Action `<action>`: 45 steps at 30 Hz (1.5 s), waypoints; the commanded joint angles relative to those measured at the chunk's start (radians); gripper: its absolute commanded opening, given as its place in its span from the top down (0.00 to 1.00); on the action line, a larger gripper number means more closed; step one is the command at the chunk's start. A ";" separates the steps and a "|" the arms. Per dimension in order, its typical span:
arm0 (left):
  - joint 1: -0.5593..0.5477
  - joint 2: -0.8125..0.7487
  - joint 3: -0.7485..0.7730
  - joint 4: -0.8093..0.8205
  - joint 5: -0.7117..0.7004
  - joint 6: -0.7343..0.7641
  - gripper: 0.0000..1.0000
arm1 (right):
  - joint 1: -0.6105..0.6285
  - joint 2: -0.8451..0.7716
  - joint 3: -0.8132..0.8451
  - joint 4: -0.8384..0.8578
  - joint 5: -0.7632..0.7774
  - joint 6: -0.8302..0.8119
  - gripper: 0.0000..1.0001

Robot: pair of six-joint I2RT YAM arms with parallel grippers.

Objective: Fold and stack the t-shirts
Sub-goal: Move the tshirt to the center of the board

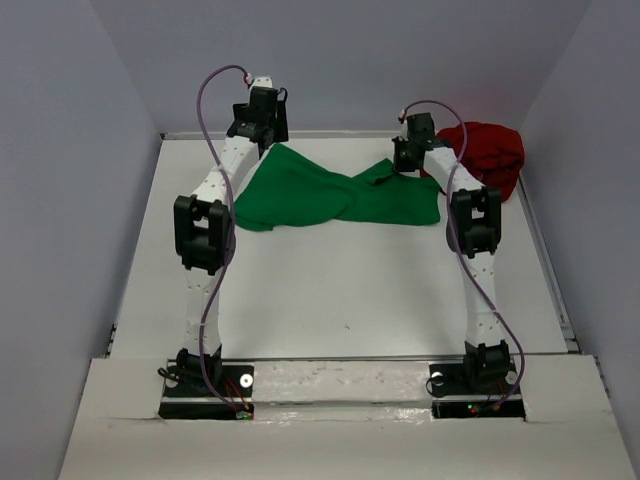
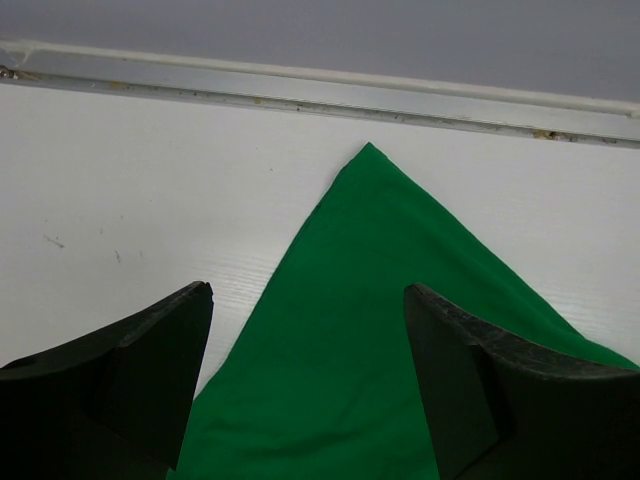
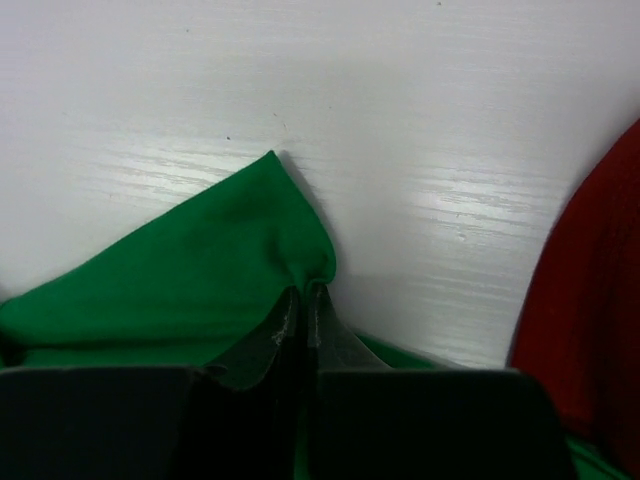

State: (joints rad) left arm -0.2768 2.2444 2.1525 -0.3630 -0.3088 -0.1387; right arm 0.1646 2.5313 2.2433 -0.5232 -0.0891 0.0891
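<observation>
The bright green t-shirt (image 1: pixel 330 195) lies spread and creased across the far middle of the table. The dark red t-shirt (image 1: pixel 490 155) sits bunched in the far right corner. My left gripper (image 2: pixel 308 300) hovers open over the green shirt's far left corner (image 2: pixel 370 260), one finger over the cloth and one just off its left edge. My right gripper (image 3: pixel 305 295) is shut on a pinch of the green t-shirt (image 3: pixel 200 280) at its far right corner; the cloth puckers at the fingertips. The red t-shirt (image 3: pixel 590 320) shows at the right edge of the right wrist view.
A low metal rail (image 2: pixel 320 95) runs along the table's far edge, just beyond the green cloth's tip. Grey walls (image 1: pixel 60 200) close in left, right and behind. Both arm bases (image 1: pixel 340 385) stand on the near edge.
</observation>
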 commanded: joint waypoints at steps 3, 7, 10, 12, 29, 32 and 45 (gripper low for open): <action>-0.016 -0.075 -0.020 0.022 -0.019 0.011 0.13 | 0.047 -0.068 0.045 0.009 0.150 -0.055 1.00; -0.016 -0.074 -0.017 0.012 -0.044 0.016 0.11 | 0.072 -0.112 0.047 0.008 0.203 -0.072 1.00; -0.016 -0.077 -0.023 0.012 -0.047 0.014 0.11 | 0.081 -0.143 0.065 -0.009 0.242 -0.113 1.00; -0.016 -0.077 -0.025 0.010 -0.046 0.010 0.11 | 0.091 -0.161 0.068 -0.015 0.268 -0.127 1.00; -0.021 -0.149 -0.080 0.007 -0.078 -0.010 0.11 | 0.187 -0.492 -0.318 0.046 0.422 -0.020 1.00; -0.019 -0.184 -0.111 -0.001 -0.105 -0.030 0.11 | 0.239 -0.598 -0.434 0.066 0.459 0.012 1.00; -0.035 -0.273 -0.189 -0.021 -0.101 -0.033 0.11 | 0.401 -0.804 -0.666 -0.106 0.574 0.225 1.00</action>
State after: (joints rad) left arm -0.2989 2.0499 1.9739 -0.3916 -0.3973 -0.1669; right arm 0.5346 1.7664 1.6188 -0.5747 0.4133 0.2234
